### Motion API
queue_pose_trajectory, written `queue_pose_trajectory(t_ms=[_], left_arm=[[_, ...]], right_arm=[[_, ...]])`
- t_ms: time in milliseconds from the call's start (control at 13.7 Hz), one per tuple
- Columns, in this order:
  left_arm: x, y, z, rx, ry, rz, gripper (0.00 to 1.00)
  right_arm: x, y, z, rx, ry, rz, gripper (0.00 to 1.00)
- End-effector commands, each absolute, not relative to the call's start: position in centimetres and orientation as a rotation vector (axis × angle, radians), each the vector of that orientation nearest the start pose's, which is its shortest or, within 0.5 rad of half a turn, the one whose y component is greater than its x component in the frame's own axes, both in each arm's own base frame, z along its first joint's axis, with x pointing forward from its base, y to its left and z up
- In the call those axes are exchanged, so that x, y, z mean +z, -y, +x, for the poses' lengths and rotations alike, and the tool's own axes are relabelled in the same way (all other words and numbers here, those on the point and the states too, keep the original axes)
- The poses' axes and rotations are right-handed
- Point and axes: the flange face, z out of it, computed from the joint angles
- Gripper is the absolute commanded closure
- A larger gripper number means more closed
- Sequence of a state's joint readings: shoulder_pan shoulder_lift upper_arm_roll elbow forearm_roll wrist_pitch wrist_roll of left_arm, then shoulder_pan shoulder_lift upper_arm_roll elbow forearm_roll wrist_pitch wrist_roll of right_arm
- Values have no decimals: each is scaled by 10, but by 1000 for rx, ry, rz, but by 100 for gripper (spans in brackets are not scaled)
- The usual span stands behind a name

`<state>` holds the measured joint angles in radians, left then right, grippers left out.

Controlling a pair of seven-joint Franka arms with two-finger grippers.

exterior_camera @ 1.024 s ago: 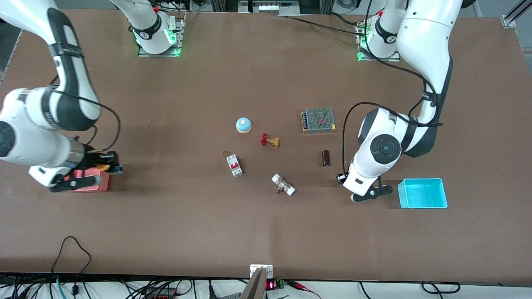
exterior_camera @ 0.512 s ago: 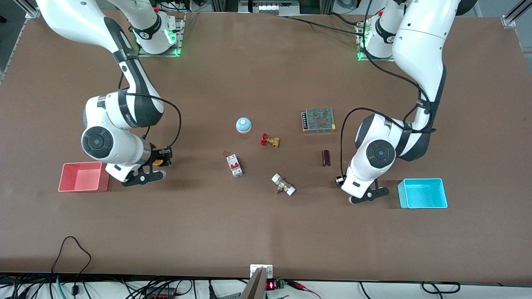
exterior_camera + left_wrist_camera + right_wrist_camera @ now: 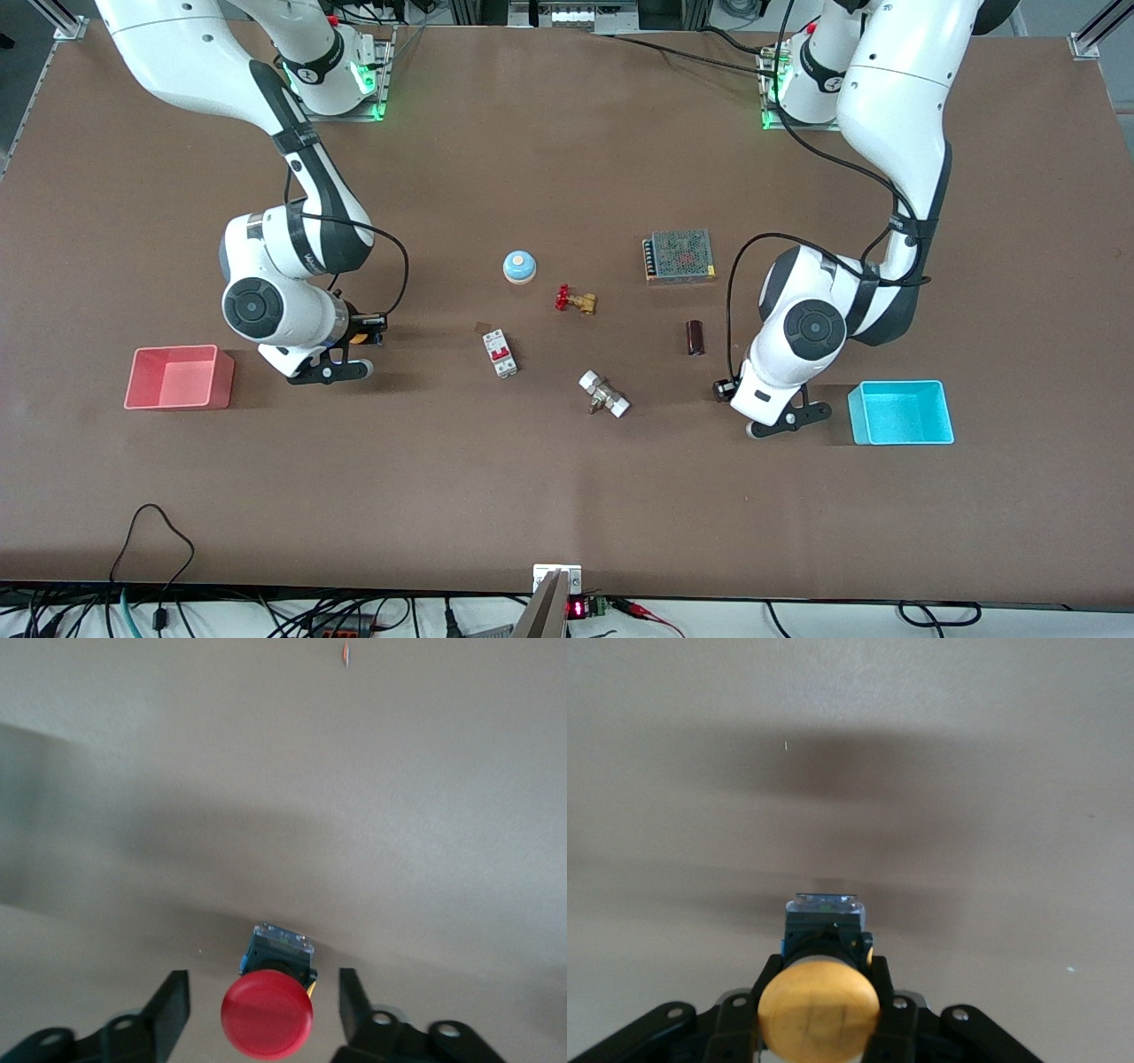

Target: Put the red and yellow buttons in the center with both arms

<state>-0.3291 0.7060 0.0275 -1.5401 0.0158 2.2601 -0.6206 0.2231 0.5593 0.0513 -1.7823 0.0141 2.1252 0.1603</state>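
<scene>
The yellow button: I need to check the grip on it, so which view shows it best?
The right wrist view: the yellow button fills the foreground, clamped between the right gripper fingers. The front view shows only an orange sliver under that arm's wrist. The left wrist view shows none of it.

Two glossy white jointed arms, right arm and left arm, carry black joint bands, round black joint caps, trailing black cables. Bases glow green.
</scene>
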Motion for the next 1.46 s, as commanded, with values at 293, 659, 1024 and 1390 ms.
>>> queue_pose_trajectory(t_ms=[293,659,1024,1390], left_arm=[[359,155,687,-154,421,-3134,7],[418,123,677,-156,314,-3133,4],[470,87,664,-159,207,-3136,0],[531,53,637,-149,105,-3128,0]], right_arm=[[210,-178,597,306,103,-3128,35],[295,-180,634,174,-27,-3128,0],[418,-133,664,-38,-132,-3122,0],[492,-60,660,-78,-214,-3139,0]])
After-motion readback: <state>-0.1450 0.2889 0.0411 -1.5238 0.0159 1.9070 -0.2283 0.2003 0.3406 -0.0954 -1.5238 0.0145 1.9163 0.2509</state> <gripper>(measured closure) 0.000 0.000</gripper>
